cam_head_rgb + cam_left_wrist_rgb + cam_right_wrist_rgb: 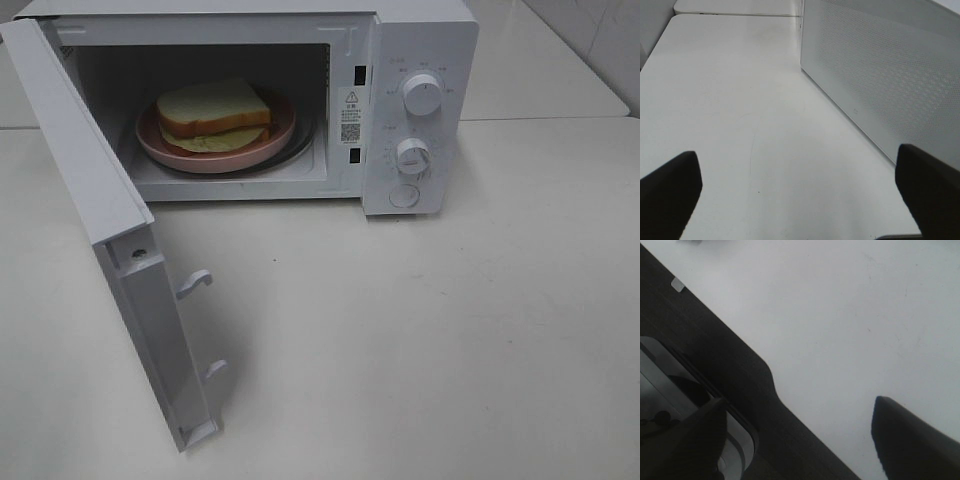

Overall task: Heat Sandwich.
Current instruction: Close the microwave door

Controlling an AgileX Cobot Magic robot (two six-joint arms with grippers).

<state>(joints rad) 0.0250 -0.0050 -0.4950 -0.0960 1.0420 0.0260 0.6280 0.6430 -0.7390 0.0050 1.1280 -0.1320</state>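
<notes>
The sandwich (212,110), white bread with tan crust and pale lettuce, lies on a round pink plate (160,148) inside the white microwave (420,50). The microwave door (90,170) stands swung wide open toward the front left. Neither gripper shows in the exterior high view. In the left wrist view my left gripper (800,200) is open, its dark fingers (670,195) far apart over bare table, beside a white perforated microwave panel (880,75). My right gripper (797,410) is open too, with nothing between its fingers (910,440).
Two round knobs (422,93) (412,155) and a round button (404,195) sit on the microwave's right panel. The white table (450,350) stretches in front. A dark band (715,355) crosses the right wrist view diagonally beside the table surface (840,300).
</notes>
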